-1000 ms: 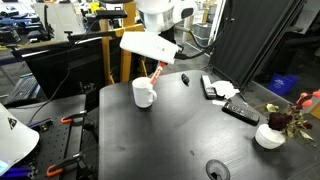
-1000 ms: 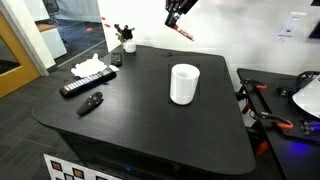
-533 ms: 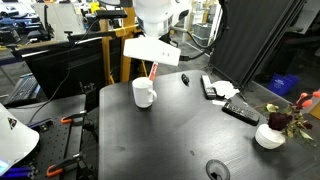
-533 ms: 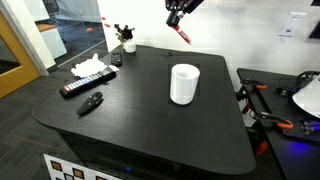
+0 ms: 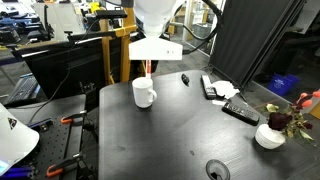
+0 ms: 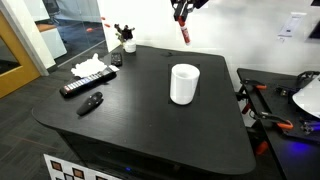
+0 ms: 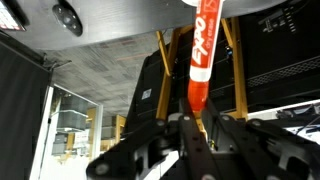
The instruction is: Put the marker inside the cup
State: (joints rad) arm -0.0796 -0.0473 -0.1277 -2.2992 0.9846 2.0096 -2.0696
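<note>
My jaws are shut tight on the marker (image 7: 203,55), pinching near one end, w/ the rest of the barrel sticking out past my fingertips. In an exterior view my gripper (image 6: 181,12) holds it hanging roughly vertical, high over the table (image 6: 130,125). It's above the cup (image 6: 184,83), tho depth is hard to judge, so can't tell if it's over the mouth. Marker is light, stiff plastic w/ a smooth barrel, so an end grip may let it swivel or slip. A firm squeeze won't hurt it. Cup is ceramic, upright, so avoid knocking the rim
</note>
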